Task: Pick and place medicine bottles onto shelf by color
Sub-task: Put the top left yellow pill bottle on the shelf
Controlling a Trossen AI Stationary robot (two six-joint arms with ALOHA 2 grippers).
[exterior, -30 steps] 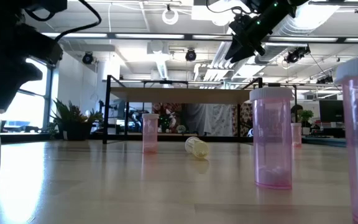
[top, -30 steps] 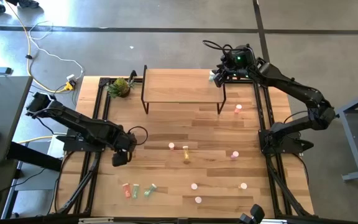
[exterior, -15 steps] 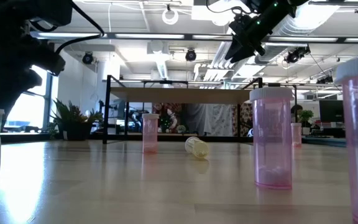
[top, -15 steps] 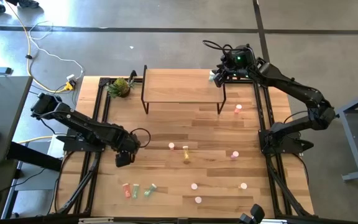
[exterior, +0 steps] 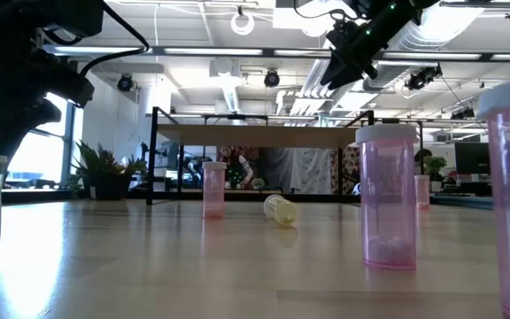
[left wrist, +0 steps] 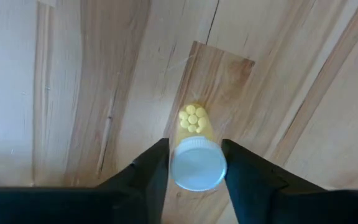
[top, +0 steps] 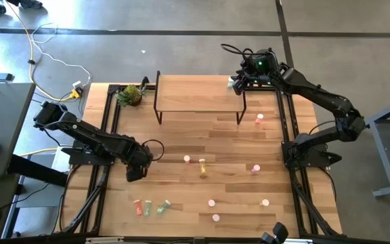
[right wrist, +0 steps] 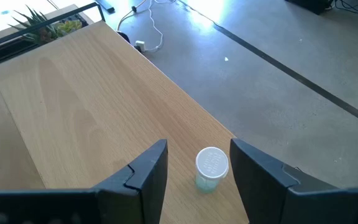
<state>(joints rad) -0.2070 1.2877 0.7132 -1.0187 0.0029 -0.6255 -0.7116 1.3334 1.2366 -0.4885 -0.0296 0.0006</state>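
Presently, early in the sort: one bottle on the shelf (top: 195,95), the rest down on the slatted tabletop (top: 235,146).

- Pale green bottle (right wrist: 211,167) – upright on the shelf's far right corner, white cap up. Right gripper (top: 238,83) over it, fingers spread, a clear gap on each side; nothing held.
- Yellow bottle (left wrist: 197,163) – at the table's left side, standing on its base, long axis vertical, white cap pointing up into the wrist camera, yellow pills visible low in the body. Left gripper (top: 135,173) down around it, fingers pressed against the cap from both sides, no gap showing. Not visibly lifted.
- Pink bottles (top: 255,169) – several scattered across the middle and near edge, mostly upright, apart from each other.
- Small group near the front left (top: 149,207) – red and green among them, apparently lying flat.

Judged left to do: nearly all of the lot, colour groups on the shelf not yet formed.
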